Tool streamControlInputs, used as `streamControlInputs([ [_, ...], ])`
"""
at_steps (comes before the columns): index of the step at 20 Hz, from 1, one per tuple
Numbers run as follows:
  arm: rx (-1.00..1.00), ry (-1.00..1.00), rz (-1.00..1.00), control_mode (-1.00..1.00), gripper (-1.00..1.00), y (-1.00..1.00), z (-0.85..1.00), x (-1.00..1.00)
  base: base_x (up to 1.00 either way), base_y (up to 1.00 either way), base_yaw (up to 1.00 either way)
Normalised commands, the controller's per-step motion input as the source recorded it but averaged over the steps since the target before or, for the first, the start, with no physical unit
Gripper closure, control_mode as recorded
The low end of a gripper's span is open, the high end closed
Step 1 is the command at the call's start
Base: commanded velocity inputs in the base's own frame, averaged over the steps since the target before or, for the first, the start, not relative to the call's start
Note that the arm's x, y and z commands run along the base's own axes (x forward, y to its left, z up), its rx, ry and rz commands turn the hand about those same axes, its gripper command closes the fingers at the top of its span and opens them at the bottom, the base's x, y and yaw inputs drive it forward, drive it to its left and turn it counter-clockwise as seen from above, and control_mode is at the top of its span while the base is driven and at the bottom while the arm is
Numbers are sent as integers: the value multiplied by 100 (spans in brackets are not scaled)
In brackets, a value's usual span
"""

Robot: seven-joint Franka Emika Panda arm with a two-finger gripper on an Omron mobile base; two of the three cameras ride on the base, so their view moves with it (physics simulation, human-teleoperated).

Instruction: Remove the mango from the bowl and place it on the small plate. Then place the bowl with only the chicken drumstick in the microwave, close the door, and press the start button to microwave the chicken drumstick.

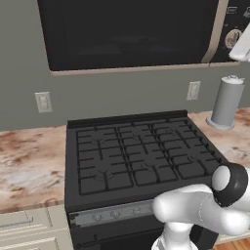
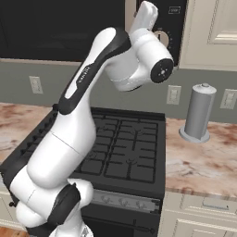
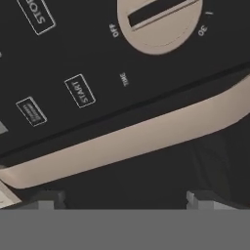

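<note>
Tool (image 3: pixel 125 199), fingers spread and holding nothing, faces the microwave (image 1: pixel 132 34) control panel, door (image 1: pixel 122 31) closed.

The microwave (image 1: pixel 132 31) hangs on the wall above the stove (image 1: pixel 136 151), its door (image 1: pixel 127 29) shut across the front. The control panel (image 2: pixel 166 28) sits at the right end of the microwave, beside the door, with the dial (image 3: pixel 158 19) on it. In the hand view the START button (image 3: pixel 80 91) lies near the dial, a STOP button (image 3: pixel 38 14) further along the same panel. The gripper (image 3: pixel 122 197) sits close in front of the panel. On the counter (image 2: pixel 203 162) right of the stove, a paper towel roll (image 2: pixel 198 113) stands upright against the wall, well below the microwave. A wall outlet (image 1: pixel 43 102) sits left of the stove, below the microwave.
</note>
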Motion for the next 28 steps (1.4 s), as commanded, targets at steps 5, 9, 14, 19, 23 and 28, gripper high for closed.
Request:
streamControlInputs([
  [5,0,0,0,-100,-100,-1,6,28,0,0,0],
  [9,0,0,4,-100,-100,-13,-3,15,0,0,0],
  [14,0,0,5,-100,-100,-17,-5,11,0,0,0],
  [19,0,3,4,-100,-100,-10,0,20,0,0,0],
  [23,0,8,5,-100,-100,-1,-3,27,0,0,0],
  [28,0,5,4,-100,-100,-3,-1,29,0,0,0],
])
